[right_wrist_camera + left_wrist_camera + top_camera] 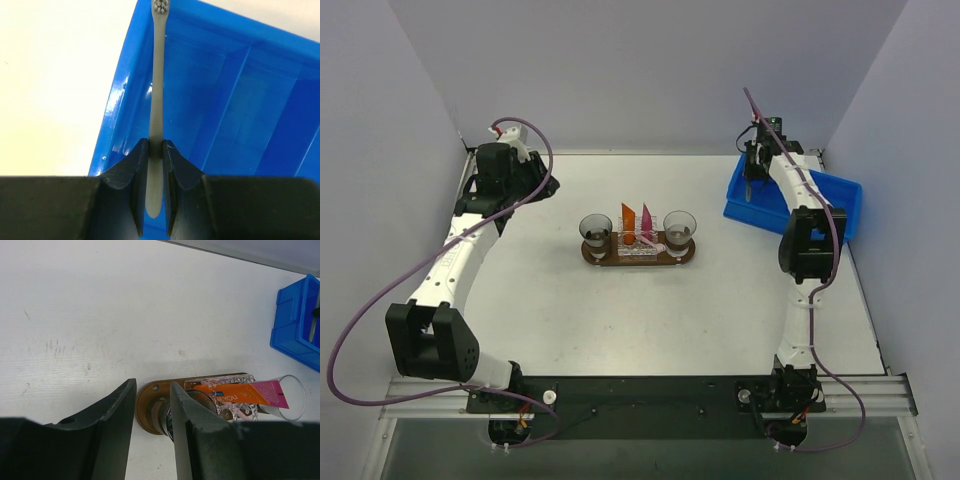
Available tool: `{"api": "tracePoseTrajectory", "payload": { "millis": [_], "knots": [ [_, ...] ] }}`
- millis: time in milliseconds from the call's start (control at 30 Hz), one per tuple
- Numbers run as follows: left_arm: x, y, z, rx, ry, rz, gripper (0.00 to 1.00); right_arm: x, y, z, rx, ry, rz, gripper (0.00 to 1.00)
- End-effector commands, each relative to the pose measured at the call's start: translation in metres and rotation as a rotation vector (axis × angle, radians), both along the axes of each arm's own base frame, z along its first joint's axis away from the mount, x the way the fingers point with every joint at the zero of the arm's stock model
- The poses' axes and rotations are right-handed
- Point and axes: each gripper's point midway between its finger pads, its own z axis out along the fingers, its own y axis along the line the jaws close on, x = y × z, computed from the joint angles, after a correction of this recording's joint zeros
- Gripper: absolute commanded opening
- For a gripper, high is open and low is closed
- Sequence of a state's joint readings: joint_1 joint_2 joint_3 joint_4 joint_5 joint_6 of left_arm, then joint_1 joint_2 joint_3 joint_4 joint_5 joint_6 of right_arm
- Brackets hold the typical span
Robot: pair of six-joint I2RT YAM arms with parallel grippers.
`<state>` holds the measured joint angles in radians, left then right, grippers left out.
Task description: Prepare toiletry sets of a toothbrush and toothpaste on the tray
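Observation:
The dark-brown tray [592, 256] lies mid-table and also shows in the left wrist view [148, 407]. On it a clear holder [636, 247] keeps the orange toothpaste tube [629, 224] and the magenta one [647, 222], with a pale-pink toothbrush [658, 243] beside them. The left wrist view shows the orange tube [227, 393] and the magenta tube [270, 393]. My left gripper [152, 386] is open and empty, well left of the tray [542, 186]. My right gripper [156, 145] is shut on the handle of a pale grey toothbrush [158, 75] above the blue bin [250, 100].
Two clear cups [596, 230] [679, 227] stand at the tray's ends. The blue bin [840, 205] sits at the back right by the wall. Grey walls close in the table on three sides.

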<state>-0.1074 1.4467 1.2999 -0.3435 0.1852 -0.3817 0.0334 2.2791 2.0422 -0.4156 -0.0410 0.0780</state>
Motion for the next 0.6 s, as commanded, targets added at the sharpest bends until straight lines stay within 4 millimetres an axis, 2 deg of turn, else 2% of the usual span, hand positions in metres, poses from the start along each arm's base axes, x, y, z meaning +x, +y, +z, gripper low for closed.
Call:
{"api": "tracePoseTrajectory", "payload": {
  "millis": [0,133,300,400,533,567],
  "knots": [
    [0.004,0.001,0.028,-0.010,-0.097,-0.010,0.43,0.005,-0.002,0.043,-0.010,-0.100,-0.008,0.00],
    [0.005,0.000,0.034,-0.010,-0.113,-0.014,0.43,0.006,-0.002,0.055,-0.010,-0.134,-0.006,0.00],
    [0.009,-0.004,0.047,-0.002,-0.141,-0.028,0.43,0.011,-0.003,0.084,-0.011,-0.214,-0.012,0.00],
    [0.011,-0.011,0.050,0.008,-0.144,-0.043,0.43,0.014,-0.003,0.103,-0.006,-0.263,-0.011,0.00],
    [0.009,-0.032,0.055,0.026,-0.157,-0.090,0.43,0.011,0.000,0.127,0.007,-0.316,-0.004,0.00],
    [0.008,-0.036,0.055,0.034,-0.158,-0.102,0.43,0.009,0.000,0.128,0.009,-0.318,-0.004,0.00]
  ]
}}
